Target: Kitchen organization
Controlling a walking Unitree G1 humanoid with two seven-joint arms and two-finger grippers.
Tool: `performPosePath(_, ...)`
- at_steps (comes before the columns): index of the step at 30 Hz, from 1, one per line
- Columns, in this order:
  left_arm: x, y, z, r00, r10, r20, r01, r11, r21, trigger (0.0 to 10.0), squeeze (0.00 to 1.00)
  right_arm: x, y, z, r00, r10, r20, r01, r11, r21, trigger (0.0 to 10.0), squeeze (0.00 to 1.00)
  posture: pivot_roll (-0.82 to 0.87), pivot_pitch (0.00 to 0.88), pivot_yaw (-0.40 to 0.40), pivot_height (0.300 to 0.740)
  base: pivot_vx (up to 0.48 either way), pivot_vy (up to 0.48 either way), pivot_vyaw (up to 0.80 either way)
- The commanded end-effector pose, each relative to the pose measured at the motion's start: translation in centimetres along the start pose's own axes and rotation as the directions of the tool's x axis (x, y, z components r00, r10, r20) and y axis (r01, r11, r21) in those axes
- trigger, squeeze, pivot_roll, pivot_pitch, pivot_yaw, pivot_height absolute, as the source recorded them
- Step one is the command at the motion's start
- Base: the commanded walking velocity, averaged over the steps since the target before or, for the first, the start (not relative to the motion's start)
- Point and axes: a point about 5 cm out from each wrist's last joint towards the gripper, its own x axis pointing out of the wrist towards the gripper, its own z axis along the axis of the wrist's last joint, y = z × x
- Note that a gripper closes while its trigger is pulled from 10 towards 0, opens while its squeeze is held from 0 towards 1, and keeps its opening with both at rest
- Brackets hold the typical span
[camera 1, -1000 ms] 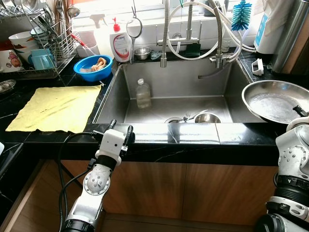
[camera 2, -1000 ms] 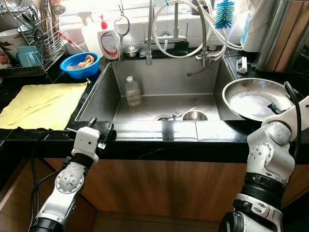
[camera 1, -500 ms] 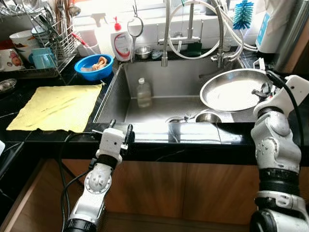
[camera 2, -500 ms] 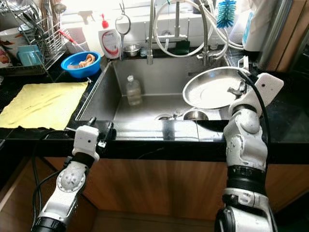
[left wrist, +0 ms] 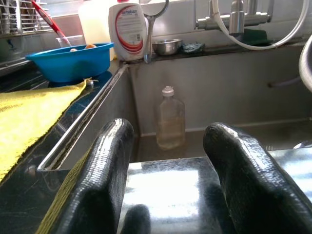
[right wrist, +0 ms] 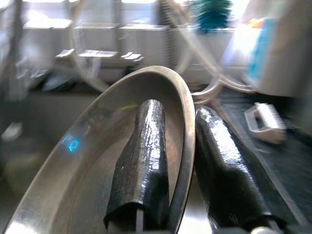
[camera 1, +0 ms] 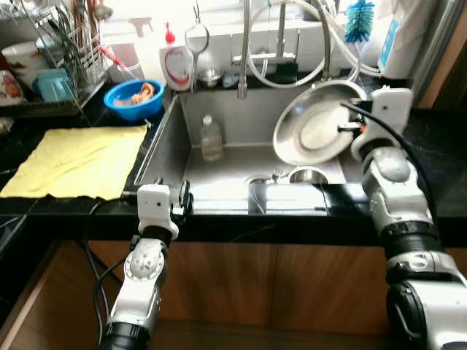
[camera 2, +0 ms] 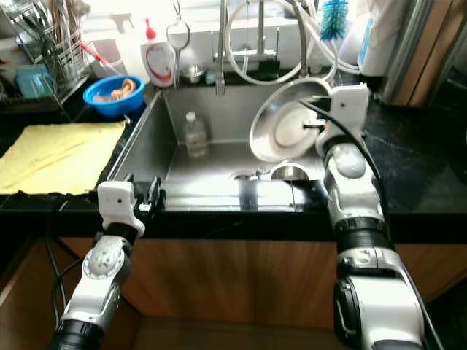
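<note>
A round steel pan hangs tilted on edge over the right half of the sink. My right gripper is shut on the steel pan's rim, one finger inside the pan and one outside. My left gripper rests at the counter's front edge, left of the sink's middle. It is open, with nothing between its fingers. In the sink a clear plastic bottle stands at the back left and a small steel bowl lies near the drain.
A yellow cloth lies spread on the black counter left of the sink. Behind it are a blue bowl, a dish rack and a soap bottle. Faucet hoses and a blue brush hang over the sink's back.
My right arm has carried the steel pan left from the counter to over the sink and tipped it from flat to nearly on edge. The left gripper stays at the counter edge.
</note>
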Motion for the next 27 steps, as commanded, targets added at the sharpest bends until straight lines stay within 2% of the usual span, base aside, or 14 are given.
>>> performPosePath(1,0.3,0.4,0.6,1.0,0.019,0.013,-0.018,1.0,-0.006,10.0,0.0,0.4,1.6,-0.2,0.995,0.1,-0.013,-0.1,0.993,-0.057,10.0,0.0,-0.09,0.0,0.056,0.74,0.0,0.0,0.0)
performPosePath(4,0.3,0.3,0.6,1.0,0.019,0.012,-0.019,1.0,-0.01,10.0,0.0,0.5,2.5,-1.1,0.988,0.145,-0.058,-0.151,0.979,-0.136,10.0,0.0,-0.09,0.0,0.053,0.74,0.0,0.0,0.0)
performPosePath(6,0.2,0.2,0.5,1.0,0.016,0.012,-0.016,1.0,-0.003,10.0,0.0,0.6,2.2,-1.5,0.991,0.096,-0.095,-0.113,0.976,-0.187,10.0,0.0,-0.09,0.0,0.05,0.74,0.0,0.0,0.0)
performPosePath(10,0.0,0.1,0.5,1.0,0.008,0.013,-0.008,1.0,0.001,10.0,0.0,0.9,2.5,-1.1,0.99,0.116,-0.085,-0.133,0.96,-0.245,10.0,0.0,-0.08,0.0,0.046,0.74,0.0,0.0,0.0)
performPosePath(13,0.0,0.0,0.6,1.0,0.011,0.014,-0.011,1.0,-0.002,10.0,0.0,1.1,2.2,-1.1,0.991,0.091,-0.097,-0.118,0.938,-0.327,10.0,0.0,-0.08,0.0,0.041,0.74,0.0,0.0,0.0)
performPosePath(17,0.0,-0.2,0.6,1.0,0.007,0.015,-0.007,1.0,-0.005,10.0,0.0,1.1,1.2,-1.7,0.989,0.027,-0.148,-0.076,0.939,-0.334,10.0,0.0,-0.08,0.0,0.041,0.74,0.0,0.0,0.0)
performPosePath(27,0.0,-0.3,0.6,1.0,-0.001,0.015,0.001,1.0,-0.006,10.0,0.0,0.7,1.0,-3.1,0.974,0.009,-0.225,-0.081,0.946,-0.313,10.0,0.0,-0.07,0.0,0.04,0.74,0.0,0.0,0.0)
